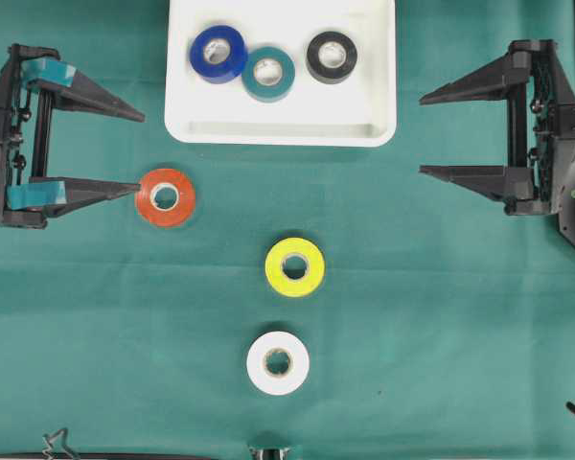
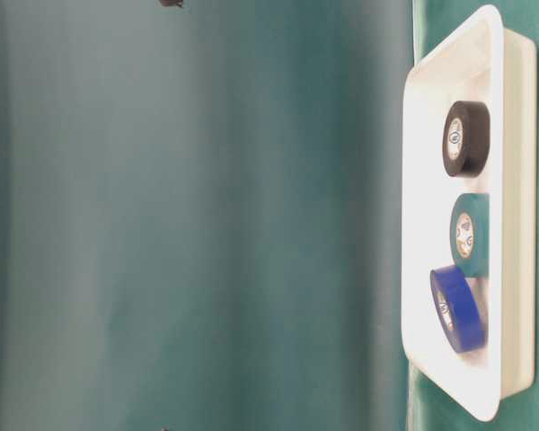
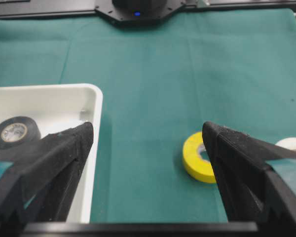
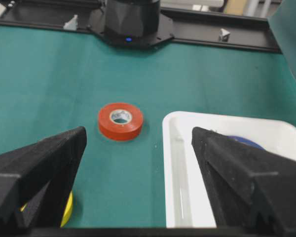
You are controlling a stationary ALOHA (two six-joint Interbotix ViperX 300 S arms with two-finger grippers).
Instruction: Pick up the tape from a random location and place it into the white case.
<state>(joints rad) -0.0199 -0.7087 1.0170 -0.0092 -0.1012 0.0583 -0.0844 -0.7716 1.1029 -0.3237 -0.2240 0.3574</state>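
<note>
Black left tool (image 1: 139,153) agape, empty.

surface: green cloth (image 1: 441,316) | covers whole table | lies flat

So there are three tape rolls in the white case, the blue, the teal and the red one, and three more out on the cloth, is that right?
Not quite: the third roll in the white case is black, not red. The red roll lies on the cloth with the yellow and white ones. The overhead view shows it; blue and teal are right.
</note>
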